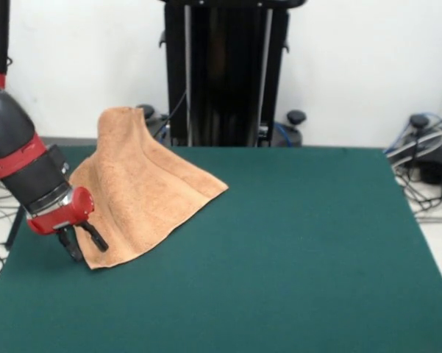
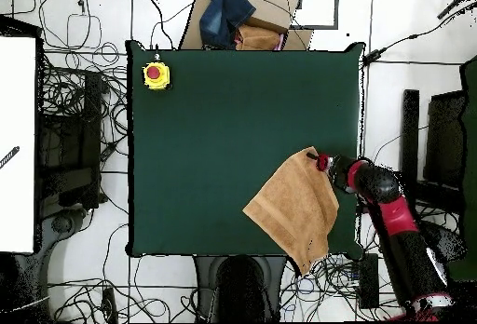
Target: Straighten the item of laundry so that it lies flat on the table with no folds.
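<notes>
The orange-tan towel [image 1: 143,195] lies at the left of the dark green table [image 1: 294,243] in the front view. It is not flat. It rises in a folded peak at the table's far edge and slopes down to a near corner. In the overhead view the towel [image 2: 293,209] sits at the table's [image 2: 233,134] lower right, and one corner reaches past the table's edge. My gripper [image 1: 82,241] is low at the towel's near left edge, its fingers apart, one finger over the towel's edge. It also shows in the overhead view [image 2: 318,159] at the towel's upper corner.
A yellow box with a red button [image 2: 156,75] sits at the table's upper left corner in the overhead view. A cardboard box with clothes [image 2: 240,18] lies beyond the top edge. The black pedestal [image 1: 224,73] stands at the far side, with cables on the floor around the table.
</notes>
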{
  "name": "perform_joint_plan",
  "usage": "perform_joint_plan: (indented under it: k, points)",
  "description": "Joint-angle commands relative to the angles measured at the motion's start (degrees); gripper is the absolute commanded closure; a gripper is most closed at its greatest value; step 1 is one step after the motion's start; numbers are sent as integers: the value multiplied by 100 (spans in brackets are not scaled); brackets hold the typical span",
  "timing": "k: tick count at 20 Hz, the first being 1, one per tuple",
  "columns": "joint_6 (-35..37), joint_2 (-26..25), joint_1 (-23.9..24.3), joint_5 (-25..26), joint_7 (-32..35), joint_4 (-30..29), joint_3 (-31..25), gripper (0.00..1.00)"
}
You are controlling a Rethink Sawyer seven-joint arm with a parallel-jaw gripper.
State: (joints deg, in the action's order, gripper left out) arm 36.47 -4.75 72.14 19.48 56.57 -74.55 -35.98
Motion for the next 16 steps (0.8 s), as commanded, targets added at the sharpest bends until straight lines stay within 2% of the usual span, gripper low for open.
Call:
perform_joint_plan:
  k: [1, 6, 16]
  points:
    - [1029, -1400, -441, 153, -1865, 536, -386, 0]
    - [1208, -1479, -375, -3, -1864, 304, -375, 0]
    - [1129, -1491, -302, -299, -1731, -119, -321, 0]
